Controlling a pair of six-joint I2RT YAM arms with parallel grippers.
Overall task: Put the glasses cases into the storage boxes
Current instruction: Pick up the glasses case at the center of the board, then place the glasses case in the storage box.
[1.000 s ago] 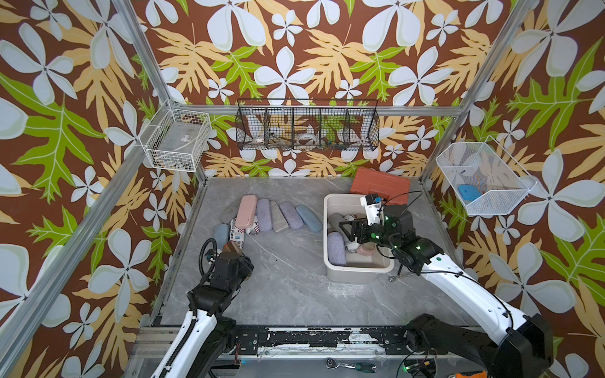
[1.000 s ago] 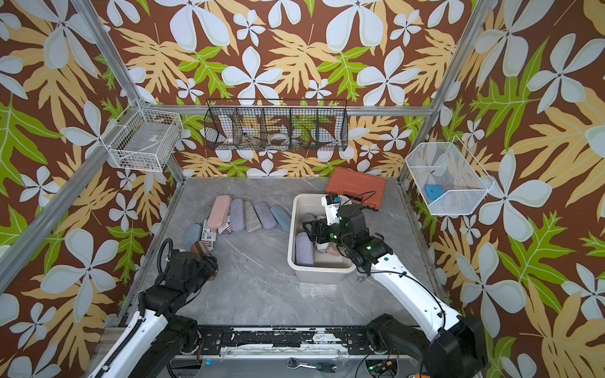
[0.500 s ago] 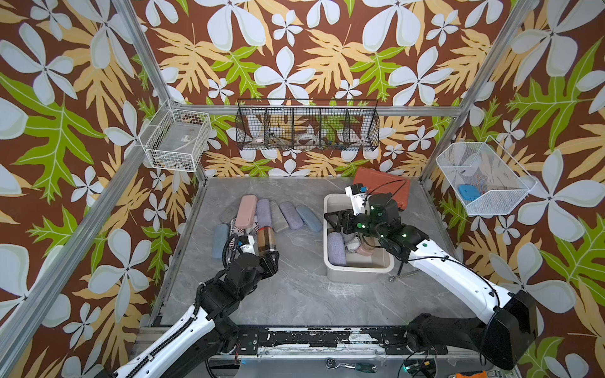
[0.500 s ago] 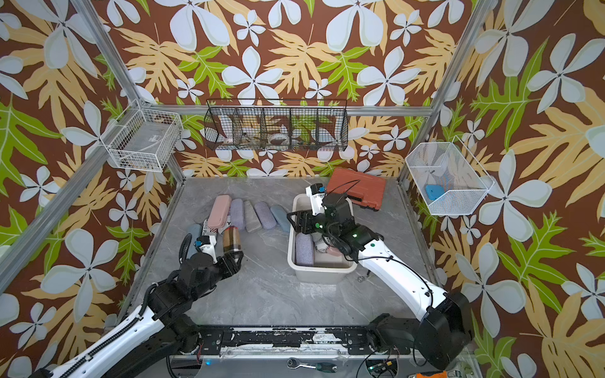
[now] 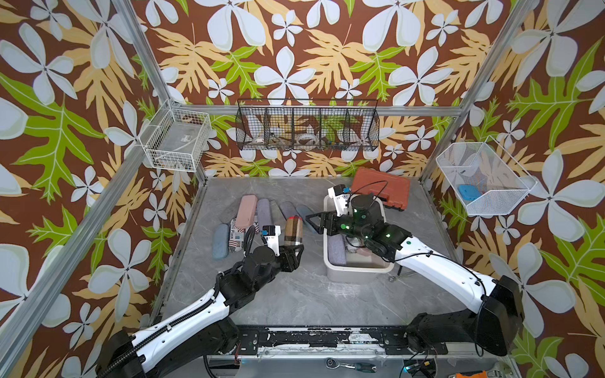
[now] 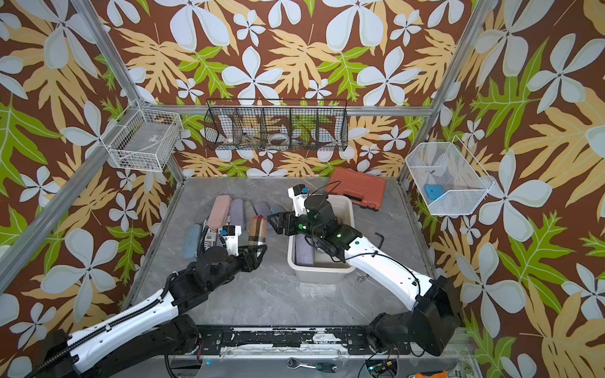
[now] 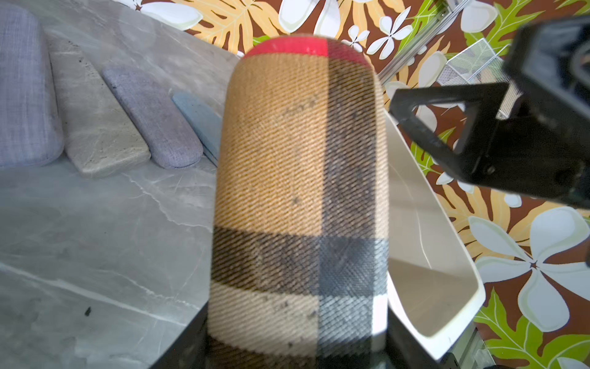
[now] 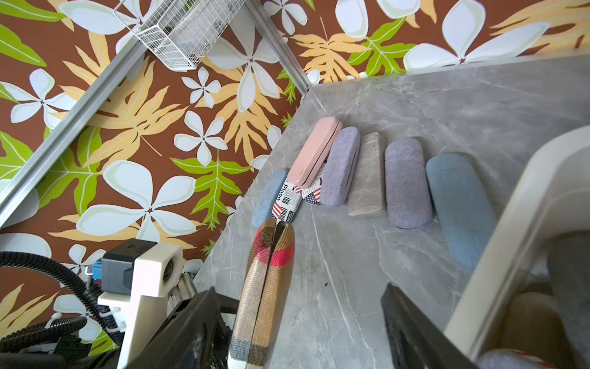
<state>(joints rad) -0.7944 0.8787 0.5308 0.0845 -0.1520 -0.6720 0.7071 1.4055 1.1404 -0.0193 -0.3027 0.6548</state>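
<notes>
Holding a plaid case (image 5: 293, 229) by its lower end in the left fingers (image 5: 297, 252), clamped shut on its two sides, near the centre of both top views and raised off the grey surface (image 5: 294, 294), red-tipped end pointing toward the back wall. Spreading the right fingers (image 5: 319, 217) wide with nothing between them, just right of the plaid case and by the upper-left corner of the cream tub (image 5: 360, 273); in the left wrist view, showing a clear gap between the case and the nearest right finger. Carrying a lavender case (image 5: 337, 250) along the tub's left wall, with more cases beneath the right arm too hidden to name. Showing, left of centre on the surface, a slanted row lying side by side: a pink case (image 8: 314, 151) overlapping a newspaper-print case (image 8: 287, 201), a second lavender case (image 8: 340, 166), a grey case (image 8: 365, 175), a third lavender case (image 8: 407, 182) and a blue case (image 8: 459, 204), plus another blue case (image 8: 268, 198) at the row's outer end. Sitting just behind the tub, an orange-red tool case (image 5: 381, 191).
</notes>
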